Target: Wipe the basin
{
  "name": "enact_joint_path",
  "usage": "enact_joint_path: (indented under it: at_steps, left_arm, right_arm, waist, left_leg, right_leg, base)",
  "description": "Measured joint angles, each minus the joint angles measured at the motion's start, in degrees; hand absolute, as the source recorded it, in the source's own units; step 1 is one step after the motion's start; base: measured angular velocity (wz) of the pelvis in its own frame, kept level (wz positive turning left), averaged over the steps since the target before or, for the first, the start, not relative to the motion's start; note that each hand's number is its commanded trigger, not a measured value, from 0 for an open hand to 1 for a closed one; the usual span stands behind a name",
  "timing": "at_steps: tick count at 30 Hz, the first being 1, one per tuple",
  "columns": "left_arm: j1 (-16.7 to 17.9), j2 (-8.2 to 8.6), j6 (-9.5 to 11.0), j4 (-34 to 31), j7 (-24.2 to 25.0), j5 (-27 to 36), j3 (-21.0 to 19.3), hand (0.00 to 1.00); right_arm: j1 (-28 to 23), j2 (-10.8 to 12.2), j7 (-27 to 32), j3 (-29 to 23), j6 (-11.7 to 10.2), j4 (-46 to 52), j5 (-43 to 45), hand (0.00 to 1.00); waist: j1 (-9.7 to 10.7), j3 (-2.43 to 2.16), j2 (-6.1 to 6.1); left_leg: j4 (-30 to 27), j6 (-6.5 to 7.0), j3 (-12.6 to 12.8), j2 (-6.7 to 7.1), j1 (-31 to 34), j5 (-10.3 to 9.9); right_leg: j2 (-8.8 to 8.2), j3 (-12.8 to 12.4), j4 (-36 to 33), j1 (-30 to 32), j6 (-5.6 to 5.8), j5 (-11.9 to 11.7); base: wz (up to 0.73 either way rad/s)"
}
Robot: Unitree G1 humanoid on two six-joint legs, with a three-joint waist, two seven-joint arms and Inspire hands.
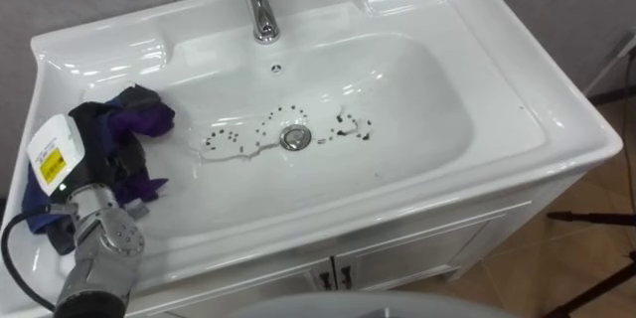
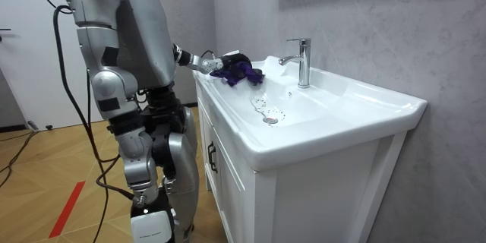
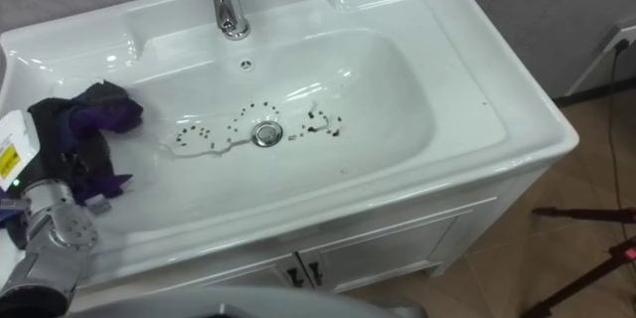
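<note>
I'm gripping the purple cloth [image 1: 147, 114] in my curled left hand [image 1: 97, 149], aiming firm sweeps at the basin's [image 1: 437, 99] dark specks [image 1: 353, 129].

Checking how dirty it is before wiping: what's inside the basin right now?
Dark specks scattered around the drain, plus a pale streak. The purple cloth in the left hand covers the basin's left slope.

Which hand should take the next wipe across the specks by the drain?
Left. The left hand grips the purple cloth at the left side of the basin, nearest the dark specks around the drain.
</note>
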State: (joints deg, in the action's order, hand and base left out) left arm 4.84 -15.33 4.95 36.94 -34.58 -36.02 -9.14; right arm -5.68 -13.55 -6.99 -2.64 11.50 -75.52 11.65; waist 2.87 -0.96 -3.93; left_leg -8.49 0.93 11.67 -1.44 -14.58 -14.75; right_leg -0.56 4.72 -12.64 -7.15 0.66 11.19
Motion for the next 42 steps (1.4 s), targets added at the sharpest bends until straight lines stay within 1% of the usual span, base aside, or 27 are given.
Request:
enact_joint_path:
  at_steps: [4,11,14,21,27,29,30,32,34,35,36,37,38,39,40,41,42]
  left_arm:
    - [-0.20,-0.02,0.00,0.00,-0.02,-0.05,-0.44,1.00]
    - [-0.29,0.16,0.00,0.00,-0.11,0.13,-0.95,1.00]
    - [-0.48,0.75,-0.05,-0.01,-0.11,0.64,-0.85,1.00]
    - [-0.68,0.73,-0.12,-0.03,-0.10,2.26,-0.78,1.00]
    - [-1.28,0.99,-0.99,-0.43,-0.08,3.28,-0.72,1.00]
    - [-1.60,1.13,-2.34,-2.47,0.31,3.56,-0.30,1.00]
    - [-1.12,1.18,-3.56,-4.77,0.89,3.92,-0.13,1.00]
    - [-0.32,1.38,-4.41,-7.49,1.52,3.96,-0.13,1.00]
    - [0.72,2.12,-5.72,-11.71,1.65,3.90,-0.10,1.00]
    - [1.00,2.41,-6.01,-12.81,1.65,3.90,-0.09,1.00]
    - [1.76,2.88,-6.70,-15.37,1.69,3.92,-0.05,1.00]
    - [2.30,3.00,-7.19,-17.44,1.81,3.94,0.46,1.00]
    - [2.38,3.00,-7.23,-18.02,1.88,3.95,0.53,1.00]
    - [2.45,3.12,-7.23,-18.77,1.88,4.00,1.10,1.00]
    - [2.50,3.18,-7.32,-19.62,2.03,4.04,1.62,1.00]
    - [2.52,3.18,-7.37,-20.18,2.27,4.05,1.89,1.00]
    - [2.59,3.18,-7.41,-21.37,2.73,4.02,2.66,1.00]
  right_arm:
    - [0.01,0.00,0.03,-1.07,0.17,0.00,-0.06,0.00]
    - [0.05,0.00,0.05,-1.02,0.39,-0.01,-0.08,0.00]
    - [0.04,0.07,0.05,-0.76,0.41,-0.13,-0.16,0.00]
    - [0.05,0.21,0.00,-0.25,0.29,-0.13,-0.42,0.00]
    - [0.45,0.22,0.18,-0.15,-0.15,-0.14,-0.93,0.00]
    - [0.48,0.28,0.70,0.36,-0.21,-0.15,-1.85,0.00]
    - [0.50,0.32,0.97,0.50,-0.23,-0.08,-2.73,0.00]
    - [0.67,0.45,1.41,0.93,-0.46,-0.06,-3.19,0.00]
    - [0.76,0.67,2.16,1.41,-1.13,-0.03,-3.33,0.00]
    - [0.75,0.74,2.27,1.41,-1.40,-0.02,-3.33,0.00]
    - [0.74,0.98,2.70,1.46,-1.71,-0.01,-3.32,0.00]
    - [0.71,1.31,3.12,1.50,-2.05,-0.03,-3.34,0.00]
    - [0.72,1.44,3.21,1.49,-2.17,-0.02,-3.34,0.00]
    - [0.76,1.61,3.37,1.51,-2.48,-0.02,-3.45,0.00]
    - [0.75,1.75,3.62,1.56,-3.04,-0.05,-4.29,0.00]
    - [0.71,1.82,3.77,1.57,-3.36,-0.05,-4.73,0.00]
    - [0.54,1.93,3.82,1.55,-4.14,-0.04,-5.35,0.00]
  waist:
    - [0.00,-0.01,-0.01]
    - [-0.01,-0.04,-0.05]
    - [-0.01,-0.04,-0.06]
    - [0.02,-0.06,0.03]
    - [0.00,-0.01,0.14]
    - [0.01,0.02,0.43]
    - [-0.08,0.02,0.74]
    - [-0.15,-0.03,1.27]
    - [-0.20,0.03,2.00]
    - [-0.19,0.15,2.17]
    - [-0.18,0.29,2.46]
    - [-0.20,0.44,2.69]
    - [-0.22,0.49,2.66]
    - [-0.35,0.69,2.73]
    - [-0.27,0.71,2.40]
    - [-0.20,0.81,2.39]
    - [-0.22,0.84,2.39]
  left_leg:
    - [0.01,0.00,-0.03,0.00,-0.02,0.00]
    - [0.07,0.00,-0.04,0.00,-0.01,0.00]
    - [-0.05,0.00,-0.14,0.04,-0.03,0.00]
    - [-0.14,0.00,-0.20,0.09,-0.16,0.00]
    - [-0.11,0.01,-0.51,0.11,0.03,0.00]
    - [-0.09,0.01,-0.95,0.15,0.22,0.00]
    - [-0.08,0.01,-1.06,0.10,0.45,0.00]
    - [-0.16,0.01,-1.46,0.10,1.02,-0.01]
    - [-0.25,0.01,-2.04,0.12,1.96,-0.01]
    - [-0.24,0.01,-2.24,0.11,2.10,-0.01]
    - [-0.27,0.01,-2.57,0.13,2.44,-0.01]
    - [-0.40,0.01,-2.95,0.10,2.87,-0.01]
    - [-0.52,0.01,-3.11,0.08,3.03,-0.01]
    - [-0.66,0.01,-3.22,0.08,3.24,-0.01]
    - [-0.65,0.01,-3.64,0.10,3.38,0.00]
    - [-0.64,0.01,-3.82,0.10,3.40,0.00]
    - [-0.64,0.00,-4.04,0.08,3.50,0.00]
  right_leg:
    - [0.00,0.02,-0.02,0.02,0.00,0.00]
    - [-0.01,0.03,-0.03,0.09,0.00,0.00]
    - [-0.09,0.08,-0.06,0.03,0.01,0.00]
    - [-0.16,0.06,-0.20,-0.10,0.03,0.01]
    - [-0.18,0.06,-0.36,0.16,0.08,0.06]
    - [-0.23,0.18,-0.41,0.24,0.14,0.21]
    - [-0.24,0.43,-0.34,0.37,0.14,0.22]
    - [-0.26,0.76,-0.09,0.58,0.13,0.22]
    - [-0.32,1.34,0.15,1.14,0.13,0.19]
    - [-0.33,1.44,0.18,1.18,0.13,0.17]
    - [-0.33,1.71,0.29,1.18,0.14,0.08]
    - [-0.38,1.95,0.39,1.22,0.13,0.07]
    - [-0.42,2.12,0.42,1.21,0.13,0.07]
    - [-0.45,2.58,0.45,1.15,0.12,0.05]
    - [-0.46,2.88,0.48,1.02,0.11,0.04]
    - [-0.47,3.04,0.57,1.00,0.11,0.04]
    - [-0.47,3.28,1.06,0.87,0.10,0.02]
  base:
    - [0.00]
    - [0.00]
    - [0.00]
    - [0.00]
    - [0.01]
    - [0.10]
    - [0.10]
    - [0.10]
    - [0.13]
    - [0.13]
    - [0.15]
    - [0.17]
    - [0.15]
    - [0.13]
    - [0.13]
    - [0.14]
    - [0.11]
